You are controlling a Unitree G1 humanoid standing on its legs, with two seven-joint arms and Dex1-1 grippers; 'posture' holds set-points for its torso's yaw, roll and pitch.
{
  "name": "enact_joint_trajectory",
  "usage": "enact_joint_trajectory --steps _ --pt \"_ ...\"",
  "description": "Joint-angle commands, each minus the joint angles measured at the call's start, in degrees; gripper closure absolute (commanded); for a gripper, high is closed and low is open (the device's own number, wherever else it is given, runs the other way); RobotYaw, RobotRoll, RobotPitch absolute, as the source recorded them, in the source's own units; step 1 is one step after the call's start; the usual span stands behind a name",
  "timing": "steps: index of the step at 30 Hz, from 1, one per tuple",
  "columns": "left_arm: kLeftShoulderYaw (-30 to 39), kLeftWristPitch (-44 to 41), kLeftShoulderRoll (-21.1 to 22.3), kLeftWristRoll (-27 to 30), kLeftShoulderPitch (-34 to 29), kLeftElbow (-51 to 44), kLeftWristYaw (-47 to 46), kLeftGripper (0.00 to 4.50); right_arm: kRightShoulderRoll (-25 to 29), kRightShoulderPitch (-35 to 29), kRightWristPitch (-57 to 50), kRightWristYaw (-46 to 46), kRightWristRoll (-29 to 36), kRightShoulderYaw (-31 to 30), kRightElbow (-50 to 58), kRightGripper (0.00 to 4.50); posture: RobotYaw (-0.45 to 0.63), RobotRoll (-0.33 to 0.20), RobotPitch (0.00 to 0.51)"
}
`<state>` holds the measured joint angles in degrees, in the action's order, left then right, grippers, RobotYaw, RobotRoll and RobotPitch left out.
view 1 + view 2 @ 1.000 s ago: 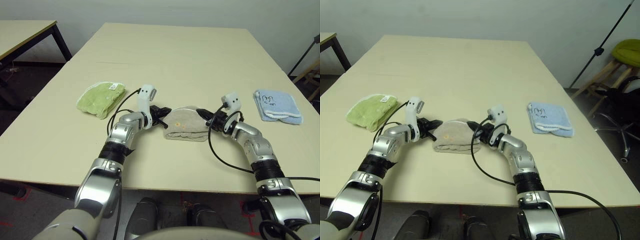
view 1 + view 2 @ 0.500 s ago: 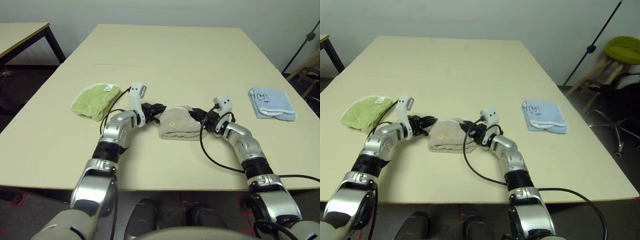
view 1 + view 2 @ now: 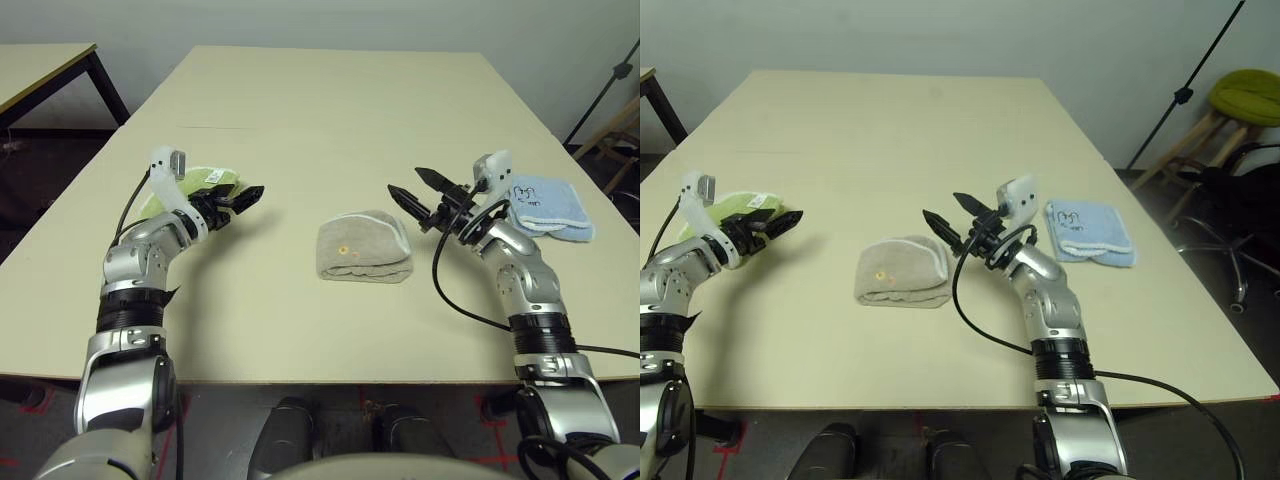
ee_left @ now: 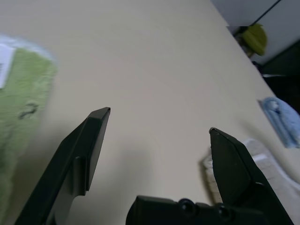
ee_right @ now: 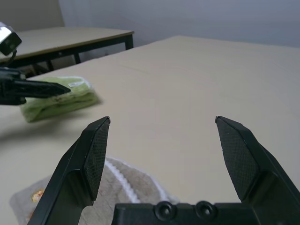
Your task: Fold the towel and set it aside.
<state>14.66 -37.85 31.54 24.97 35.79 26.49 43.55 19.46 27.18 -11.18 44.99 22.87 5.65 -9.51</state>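
Left hand [image 3: 247, 194] and right hand [image 3: 413, 186] wide apart, empty; folded towel [image 3: 364, 247] on table [image 3: 330, 110] between them.

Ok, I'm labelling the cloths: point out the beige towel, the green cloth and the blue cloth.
towel [image 3: 364, 250], left eye view, middle of its folded top.
green cloth [image 3: 728, 205], right eye view, its top face.
blue cloth [image 3: 548, 208], left eye view, middle of its top.

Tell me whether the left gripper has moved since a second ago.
Yes. The left gripper has pulled off the towel and swung out to the left; it now hangs beside the green cloth, jaws open.
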Motion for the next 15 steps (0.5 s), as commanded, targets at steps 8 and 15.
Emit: enact_joint_trajectory --steps 8,15 --pt "-13.95 -16.05 4.11 -0.98 8.75 8.25 16.12 0.04 14.40 -5.49 -15.10 10.62 7.70 1.67 9.03 0.00 0.00 0.000 0.030" --pt "-7.75 4.53 3.51 3.48 5.98 3.76 30.50 0.04 17.44 -6.64 -38.32 6.72 17.80 4.51 8.94 0.00 0.06 0.000 0.044"
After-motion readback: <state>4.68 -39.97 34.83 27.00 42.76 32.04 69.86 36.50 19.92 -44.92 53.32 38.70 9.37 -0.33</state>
